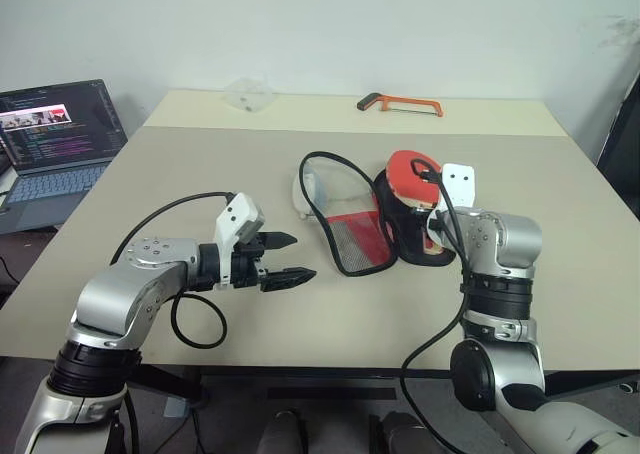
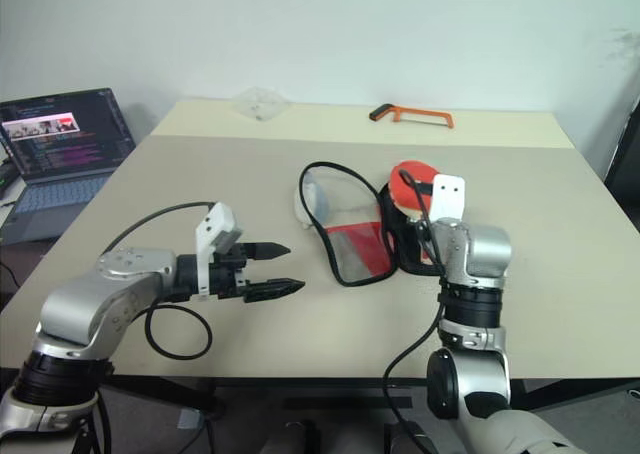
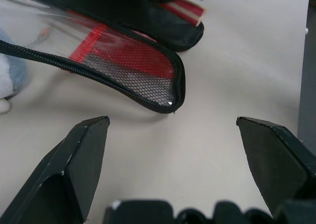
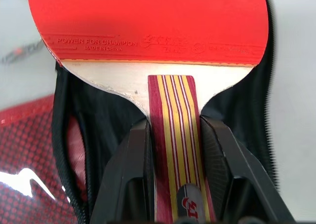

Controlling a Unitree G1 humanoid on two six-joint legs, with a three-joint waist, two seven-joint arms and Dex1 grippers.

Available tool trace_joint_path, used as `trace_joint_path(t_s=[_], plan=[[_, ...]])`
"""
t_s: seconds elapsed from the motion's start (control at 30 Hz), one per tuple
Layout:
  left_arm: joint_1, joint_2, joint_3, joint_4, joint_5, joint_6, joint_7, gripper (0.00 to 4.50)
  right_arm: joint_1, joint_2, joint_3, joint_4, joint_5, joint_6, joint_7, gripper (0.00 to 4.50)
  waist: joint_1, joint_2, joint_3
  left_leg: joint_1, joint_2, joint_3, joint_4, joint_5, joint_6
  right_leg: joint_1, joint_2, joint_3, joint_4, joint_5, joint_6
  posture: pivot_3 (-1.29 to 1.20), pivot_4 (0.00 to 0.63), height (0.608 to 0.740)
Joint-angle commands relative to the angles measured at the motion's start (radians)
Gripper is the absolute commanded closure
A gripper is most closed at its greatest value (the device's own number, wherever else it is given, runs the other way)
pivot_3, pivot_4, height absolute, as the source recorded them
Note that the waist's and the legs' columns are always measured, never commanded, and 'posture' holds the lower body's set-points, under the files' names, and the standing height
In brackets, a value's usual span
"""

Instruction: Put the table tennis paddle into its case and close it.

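My right gripper (image 4: 174,132) is shut on the striped wooden handle (image 4: 173,110) of the table tennis paddle (image 1: 408,166). The paddle's red face (image 4: 148,21) points up and away from me. It sits over the black half (image 1: 398,236) of the case; whether it rests in it I cannot tell. The case lies unzipped at mid-table, with its clear window flap, red panel and mesh pocket (image 1: 350,232) folded out to the left. My left gripper (image 1: 280,259) stands open, low over the table. It is a short way left of the flap's edge (image 3: 148,71) with nothing between its fingers.
An orange-handled hacksaw (image 1: 400,103) lies at the table's far edge, a crumpled clear wrapper (image 1: 248,94) to its left. A small pale fluffy ball (image 1: 303,189) sits against the case's left side. An open laptop (image 1: 55,139) stands on a lower surface at far left.
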Motion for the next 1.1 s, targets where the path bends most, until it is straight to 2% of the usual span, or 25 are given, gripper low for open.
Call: trace_joint_path(t_s=[0.03,0.4,0.57,0.9,1.1], plan=[[-0.003,0.003,0.010,-0.038,-0.009,-0.014,0.000,0.00,-0.022,-0.019,0.016,0.029,-0.009,-0.075,0.010,3.41,0.000,0.000,0.000,0.000,0.000,0.000,0.000,0.000,0.000,0.000,0.000,0.000,0.000,0.000,0.000,0.00,0.150,0.740],[-0.001,0.001,0.008,-0.044,-0.010,-0.013,0.004,0.00,-0.024,-0.030,0.032,0.119,-0.032,-0.159,0.000,3.41,-0.001,0.000,0.000,0.001,0.000,0.000,0.000,0.000,0.000,0.001,0.000,0.000,0.000,0.000,0.000,0.00,0.150,0.740],[-0.007,0.001,0.006,-0.035,-0.006,-0.018,0.002,0.00,-0.015,-0.028,0.032,0.125,0.002,-0.178,0.044,3.41,0.000,0.000,0.000,0.001,0.000,0.000,0.000,0.000,0.000,0.001,0.000,0.000,0.000,0.000,0.000,0.00,0.150,0.740],[-0.016,0.001,-0.004,-0.021,0.003,-0.029,-0.006,0.00,-0.013,-0.023,0.021,0.102,0.000,-0.174,0.043,0.03,0.000,0.000,0.000,0.001,0.000,0.000,-0.001,0.000,0.000,0.001,0.000,0.000,0.000,0.000,0.000,0.00,0.150,0.740],[-0.034,-0.004,-0.017,0.005,0.017,-0.042,-0.012,0.00,-0.015,-0.028,0.012,0.074,0.008,-0.166,0.052,0.01,0.000,0.000,0.000,0.001,0.000,-0.001,-0.001,0.000,0.000,0.001,0.000,0.000,0.000,0.000,0.000,0.00,0.150,0.740]])
